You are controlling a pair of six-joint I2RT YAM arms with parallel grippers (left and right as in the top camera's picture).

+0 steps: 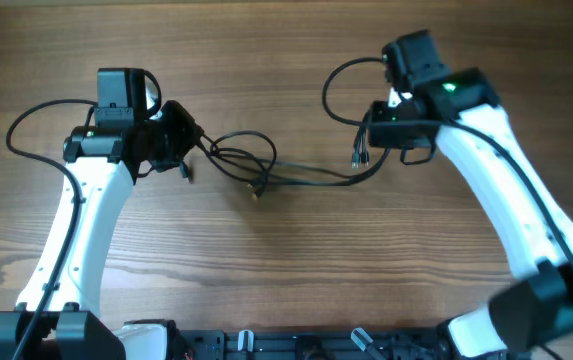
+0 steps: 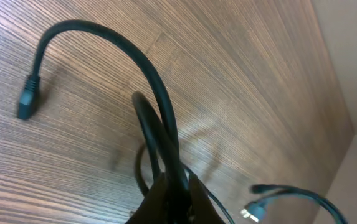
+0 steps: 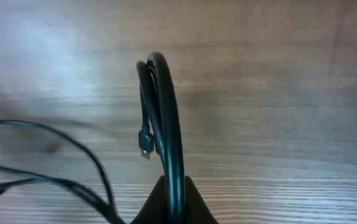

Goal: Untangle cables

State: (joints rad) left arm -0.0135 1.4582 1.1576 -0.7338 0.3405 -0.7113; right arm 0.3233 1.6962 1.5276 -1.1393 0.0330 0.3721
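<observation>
Step in hand, as I judge it: regripping the cables point(image 1: 249, 162) with the right claw. Each arm holds one side of the tangle, which hangs above the counter point(image 1: 286, 280) midway between the left and right edges, nearer the far edge than the near one.

Then pull slowly and level toward the left and right edges. Watch the small loops just beside the left claw point(image 1: 181, 140), since they could cinch tight. If they do, slacken and regrip a single strand.

The left claw is closed on a cable that arches up and over to a free plug point(image 2: 27, 99). The right claw point(image 1: 376, 128) is closed on a doubled loop of cable, with a small plug point(image 3: 144, 146) hanging beside it.
</observation>
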